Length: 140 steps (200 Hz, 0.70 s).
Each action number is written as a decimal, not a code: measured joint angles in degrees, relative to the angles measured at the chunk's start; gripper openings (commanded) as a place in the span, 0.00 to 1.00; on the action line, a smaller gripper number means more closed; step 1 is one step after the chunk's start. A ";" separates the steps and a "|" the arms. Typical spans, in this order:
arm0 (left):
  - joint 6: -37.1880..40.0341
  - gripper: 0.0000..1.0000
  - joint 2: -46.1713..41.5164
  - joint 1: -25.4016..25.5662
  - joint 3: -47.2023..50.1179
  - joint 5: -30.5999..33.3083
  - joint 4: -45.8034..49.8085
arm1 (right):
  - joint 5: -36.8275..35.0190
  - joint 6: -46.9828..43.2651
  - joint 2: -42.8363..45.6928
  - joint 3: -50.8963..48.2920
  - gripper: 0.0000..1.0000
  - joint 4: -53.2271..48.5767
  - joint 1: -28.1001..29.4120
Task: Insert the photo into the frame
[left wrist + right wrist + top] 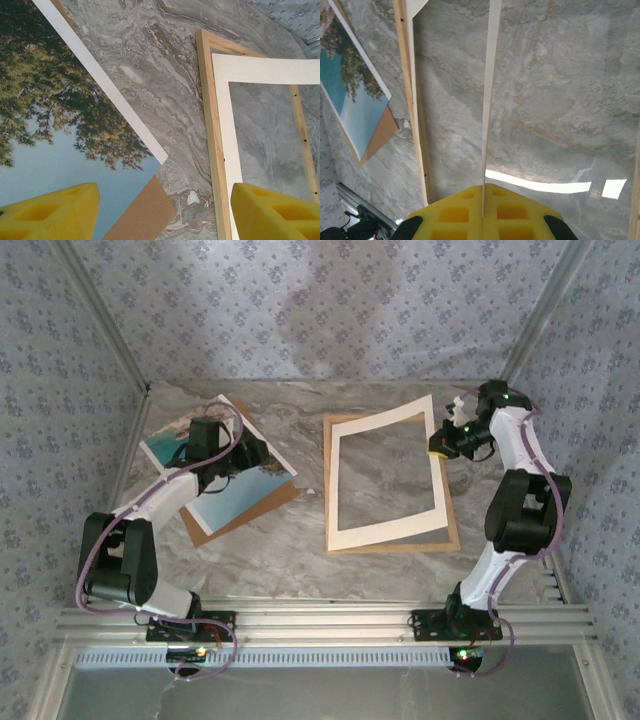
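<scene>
Across the grey-veined marble counter (300, 540), bare stone separates two groups. Centre-right, the thin-railed light-wood frame (212, 125) lies flat. A cream card mat (390, 527) tilts over it, right edge pinched in the right gripper (483, 200) jaws. Left, the seaside photo (240, 495) lies askew on a brown backing board (142, 212), with the left gripper (165, 187) above it, jaws spread.

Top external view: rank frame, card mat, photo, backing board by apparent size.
1. frame and card mat: about alike; the mat is tilted up, so unsure.
2. photo.
3. backing board, mostly covered by the photo.
</scene>
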<state>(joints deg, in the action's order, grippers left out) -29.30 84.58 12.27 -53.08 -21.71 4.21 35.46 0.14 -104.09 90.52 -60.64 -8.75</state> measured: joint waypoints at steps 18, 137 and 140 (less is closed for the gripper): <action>-0.02 0.71 0.00 0.13 0.00 -0.04 -0.04 | -0.63 0.00 -1.09 0.44 0.00 -0.07 0.00; -0.17 0.72 0.20 0.28 0.00 -0.15 -0.20 | -3.65 2.21 -4.39 2.08 0.00 4.63 -0.81; -0.17 0.72 0.22 0.28 0.00 -0.15 -0.20 | -3.67 2.27 -4.39 2.01 0.00 4.79 -0.87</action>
<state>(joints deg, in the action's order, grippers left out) -29.47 84.79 12.56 -53.08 -21.87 4.01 31.79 2.42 -108.49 92.53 -55.86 -9.63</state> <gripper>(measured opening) 0.714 0.057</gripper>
